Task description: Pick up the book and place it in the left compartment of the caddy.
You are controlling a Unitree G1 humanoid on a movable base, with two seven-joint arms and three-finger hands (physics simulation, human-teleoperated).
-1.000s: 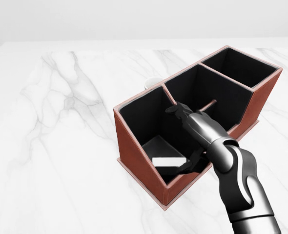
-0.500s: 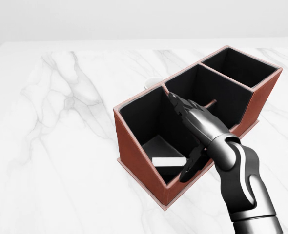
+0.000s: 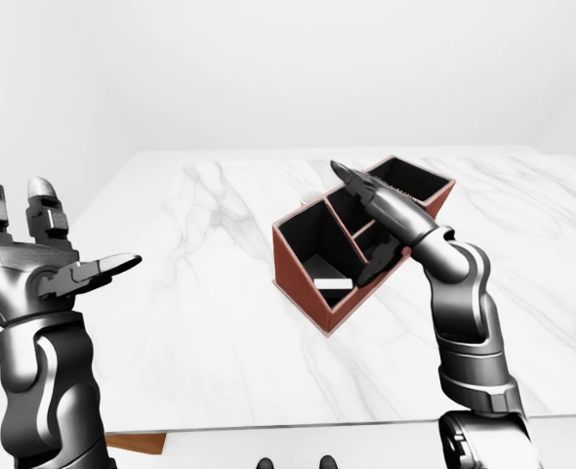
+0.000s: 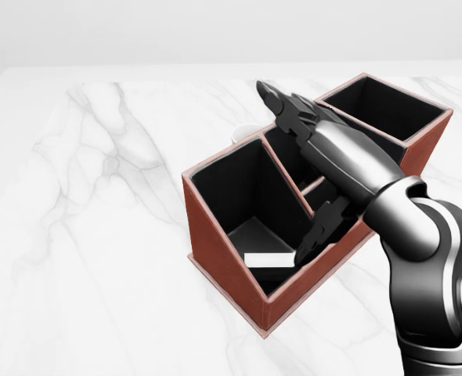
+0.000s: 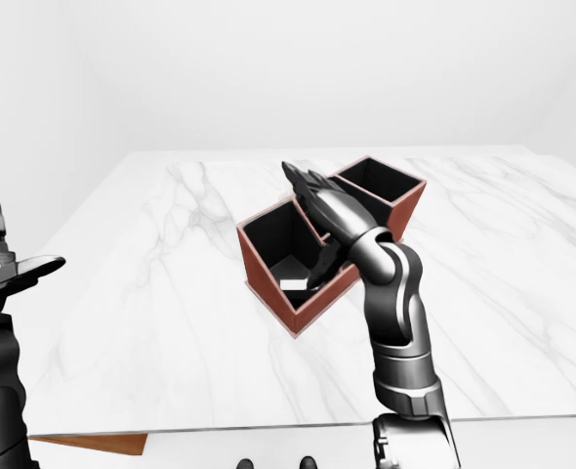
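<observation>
Red-brown leather outside and black within, the 3-compartment rectangular caddy (image 4: 223,235) sits at an angle on the white marble tabletop (image 4: 98,235). On the floor of its left compartment, the one at the lower left of the head view, stands the dark book with a white page edge (image 4: 268,259), page edge up and resting across the near corner against the compartment walls as far as the renders show.

Above the caddy, the robot's right hand (image 4: 313,168) hangs over the divider between the left and middle compartments. Its fingers (image 4: 282,110) are stretched out straight toward the top of the head view and its thumb points down near the book without closing on it; the hand grips nothing. Far off at the left of the left-eye view, the left hand (image 3: 34,269) is raised with fingers spread, also empty.

Judging by how things lie, the placing is done: the book is inside the correct compartment and released. What seems left is only to lift the right arm clear of the caddy walls without nudging them.

A small white round object (image 4: 245,131) peeks out beyond the caddy's far rim; it is too hidden to identify.
</observation>
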